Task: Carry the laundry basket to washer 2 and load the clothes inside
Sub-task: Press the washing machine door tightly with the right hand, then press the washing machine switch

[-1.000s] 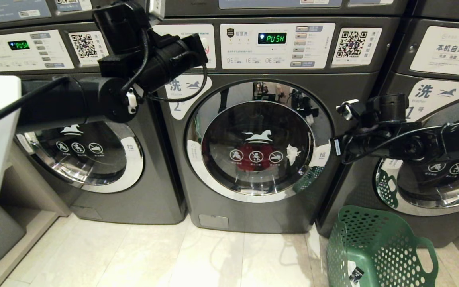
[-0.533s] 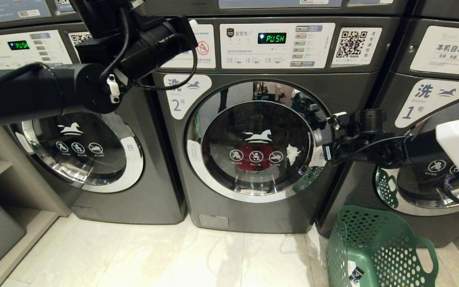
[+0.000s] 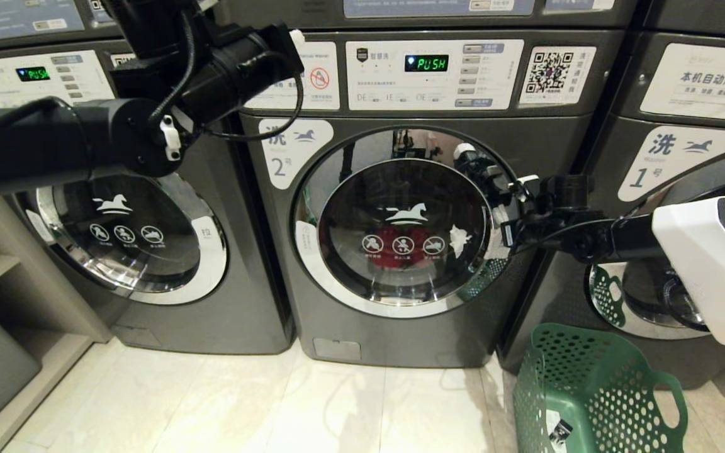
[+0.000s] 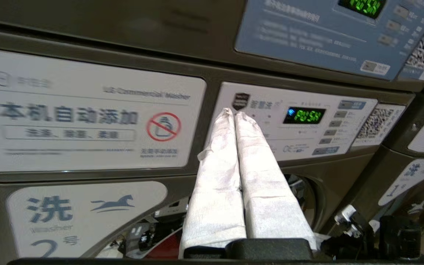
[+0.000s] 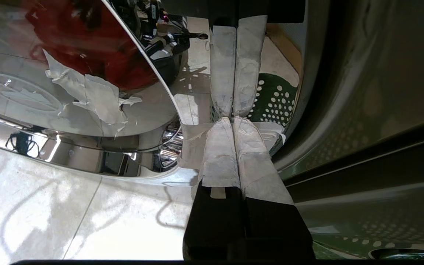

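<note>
Washer 2 [image 3: 400, 220] stands with its round door shut; red clothes [image 3: 400, 242] show behind the glass. The right gripper [image 5: 233, 119] — jaws pressed together, holding nothing — has its tips against the chrome rim at the door's right edge. The left gripper [image 4: 234, 112], jaws also together and empty, hangs before the washer's control panel [image 4: 296, 125]. The green laundry basket [image 3: 595, 390] sits on the floor — right of the washer, below the door.

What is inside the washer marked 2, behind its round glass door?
Through washer 2's closed door, a red garment lies low in the drum. The rest is lost in dark glass and reflections; any other clothes cannot be made out.
</note>
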Controlling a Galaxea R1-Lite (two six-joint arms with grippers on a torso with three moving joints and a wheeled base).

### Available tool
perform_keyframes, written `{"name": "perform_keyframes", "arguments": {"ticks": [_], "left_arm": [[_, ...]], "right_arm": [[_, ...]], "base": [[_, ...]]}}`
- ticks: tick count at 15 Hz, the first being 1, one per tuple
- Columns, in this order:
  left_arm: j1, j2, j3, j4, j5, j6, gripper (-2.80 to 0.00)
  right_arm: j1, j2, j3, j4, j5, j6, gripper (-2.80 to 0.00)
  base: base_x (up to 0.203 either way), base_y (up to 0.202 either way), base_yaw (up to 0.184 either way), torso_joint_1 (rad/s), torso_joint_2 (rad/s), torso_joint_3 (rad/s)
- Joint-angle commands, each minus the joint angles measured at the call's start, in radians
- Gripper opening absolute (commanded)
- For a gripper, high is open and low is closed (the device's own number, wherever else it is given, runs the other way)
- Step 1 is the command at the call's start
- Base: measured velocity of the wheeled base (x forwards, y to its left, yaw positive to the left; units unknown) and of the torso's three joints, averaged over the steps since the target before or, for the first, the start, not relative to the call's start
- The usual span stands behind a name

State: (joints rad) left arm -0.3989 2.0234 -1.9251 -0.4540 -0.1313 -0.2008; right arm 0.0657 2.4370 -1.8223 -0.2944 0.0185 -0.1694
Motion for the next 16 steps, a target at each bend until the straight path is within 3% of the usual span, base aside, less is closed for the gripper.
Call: {"name": "perform_keyframes", "arguments": {"ticks": [1,6,9,13,16], "left_arm": [[0.008,-0.005,0.0,-0.003,-0.001,-0.002,-2.8],[0.028,-0.092,0.01,0.077,-0.001,0.004,-2.8],[0.038,-0.244,0.151,0.161,-0.004,0.003,-2.8],[0.04,-0.5,0.525,0.201,-0.009,0.002,-2.8],[0.037,-0.685,0.808,0.204,-0.011,0.004,-2.8]], "right_arm": [[0.0,0.018,0.001,-0.007,0.0,-0.002,-2.8],[0.006,-0.217,0.13,0.12,-0.004,-0.007,-2.8],[0.021,-0.462,0.312,0.189,-0.001,-0.007,-2.8],[0.048,-0.8,0.809,0.178,-0.001,-0.008,-2.8],[0.056,-1.024,1.263,0.037,0.0,-0.009,-2.8]], "base": [[0.0,0.0,0.0,0.0,0.0,0.0],[0.0,0.0,0.0,0.0,0.0,0.0],[0.0,0.0,0.0,0.0,0.0,0.0],[0.0,0.0,0.0,0.0,0.0,0.0],[0.0,0.0,0.0,0.0,0.0,0.0]]}}
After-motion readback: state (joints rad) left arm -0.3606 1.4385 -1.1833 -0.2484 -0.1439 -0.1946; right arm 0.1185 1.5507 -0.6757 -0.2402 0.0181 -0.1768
